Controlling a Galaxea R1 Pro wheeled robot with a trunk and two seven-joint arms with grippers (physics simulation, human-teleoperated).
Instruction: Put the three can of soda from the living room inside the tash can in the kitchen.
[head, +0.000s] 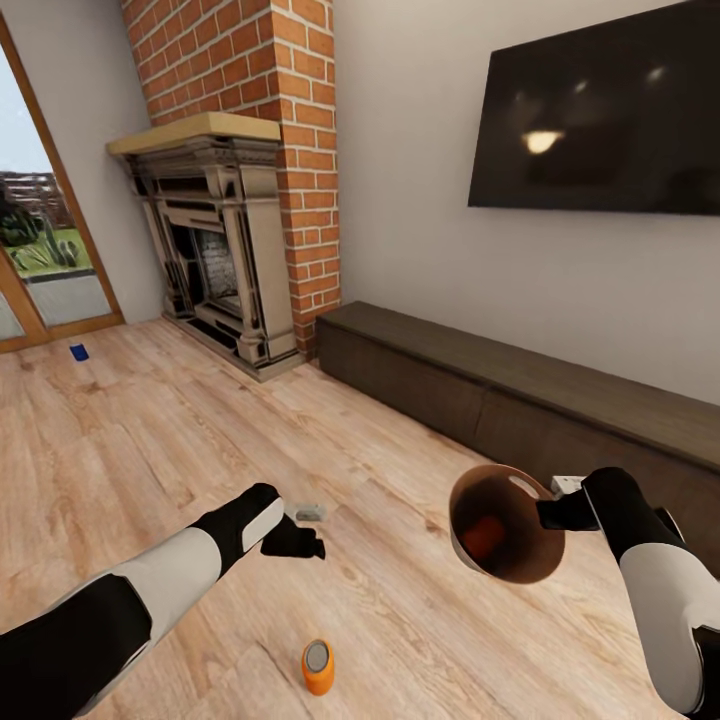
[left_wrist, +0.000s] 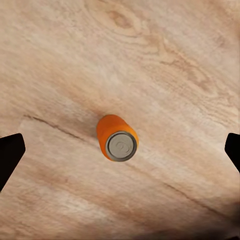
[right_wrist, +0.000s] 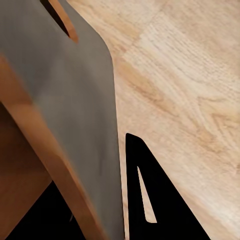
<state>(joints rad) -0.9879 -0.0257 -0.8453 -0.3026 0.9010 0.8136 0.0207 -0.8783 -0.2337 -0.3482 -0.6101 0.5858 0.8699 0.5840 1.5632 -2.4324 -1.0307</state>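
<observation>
The orange can (left_wrist: 117, 138) stands upright on the wood floor (head: 150, 440), straight beneath the left gripper (left_wrist: 120, 150), whose jaws are spread wide either side of it, while the right gripper (head: 548, 513) clamps the bin's (head: 505, 525) rim, 1 orange can (head: 485, 537) inside.

Head view: fireplace (head: 225, 235) upper left, TV (head: 600, 110) upper right on the wall, low cabinet (head: 520, 395) under it. Trash can (head: 505, 523) lower right, held at its rim by right gripper (head: 548, 513), one can (head: 484, 537) inside. Another can (head: 318, 667) upright on floor (head: 150, 450) at bottom centre, below left gripper (head: 300, 543). Third can (head: 79, 352) far left on the floor.
</observation>
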